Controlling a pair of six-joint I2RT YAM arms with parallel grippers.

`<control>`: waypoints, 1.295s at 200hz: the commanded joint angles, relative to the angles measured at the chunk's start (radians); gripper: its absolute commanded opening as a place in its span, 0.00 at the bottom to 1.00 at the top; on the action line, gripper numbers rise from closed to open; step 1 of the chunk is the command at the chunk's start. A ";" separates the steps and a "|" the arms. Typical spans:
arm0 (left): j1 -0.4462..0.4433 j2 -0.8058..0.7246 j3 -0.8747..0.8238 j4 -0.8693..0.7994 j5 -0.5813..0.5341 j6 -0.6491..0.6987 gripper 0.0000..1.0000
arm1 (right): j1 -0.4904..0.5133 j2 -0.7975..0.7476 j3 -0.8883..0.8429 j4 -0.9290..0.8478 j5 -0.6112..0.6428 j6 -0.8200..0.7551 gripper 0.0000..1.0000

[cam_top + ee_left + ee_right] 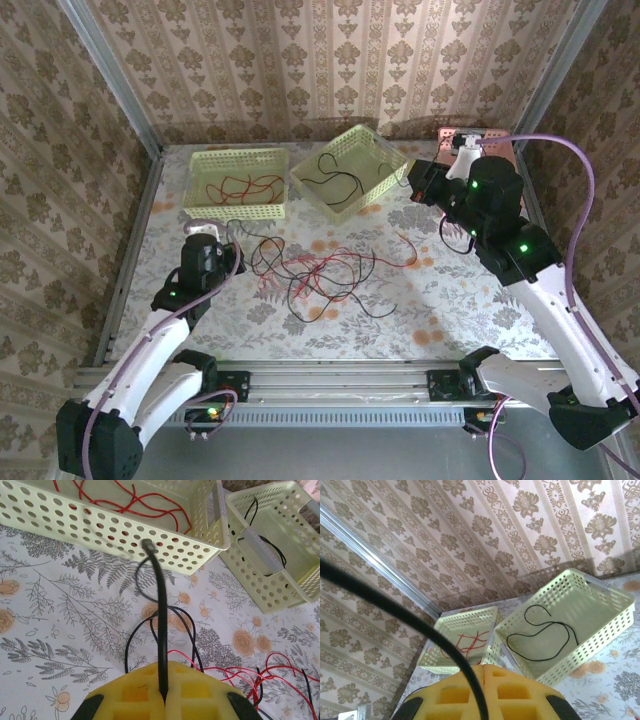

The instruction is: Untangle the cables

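Observation:
The cables (pixel 312 272) lie as a loose red and black tangle on the flowered cloth in the middle of the table. My left gripper (pixel 205 231) hovers left of the tangle. In the left wrist view its yellow pads (pixel 135 692) are shut on a black cable (pixel 161 625) that sticks up towards the left basket (pixel 115 530). Far right, my right gripper (pixel 421 183) hangs beside the right basket (pixel 385 160). There the right gripper (pixel 484 670) is shut on a black cable (pixel 420 625) that arcs off to the upper left.
The left basket (pixel 236 208) holds red cables (pixel 243 186). One black cable (pixel 340 176) lies in the tilted right basket. A red cable's end reaches out right of the tangle. Papered walls and metal frame rails (pixel 110 95) close the table in.

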 commanded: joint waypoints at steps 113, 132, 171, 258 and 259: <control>0.008 0.005 0.019 -0.028 0.138 -0.063 0.00 | -0.016 0.819 0.526 -0.117 -0.328 -0.024 0.01; 0.009 0.003 0.023 -0.035 0.147 -0.063 0.00 | -0.036 1.001 0.696 -0.160 -0.350 -0.037 0.06; 0.009 -0.012 0.032 -0.059 0.153 -0.059 0.00 | -0.063 1.417 1.265 -0.710 -0.241 -0.070 0.43; 0.008 0.056 0.046 0.017 0.195 -0.072 0.00 | -0.006 1.311 1.081 -0.946 -0.006 -0.306 0.58; 0.007 0.058 0.046 0.018 0.196 -0.073 0.00 | -0.004 1.308 1.079 -0.945 -0.007 -0.306 0.58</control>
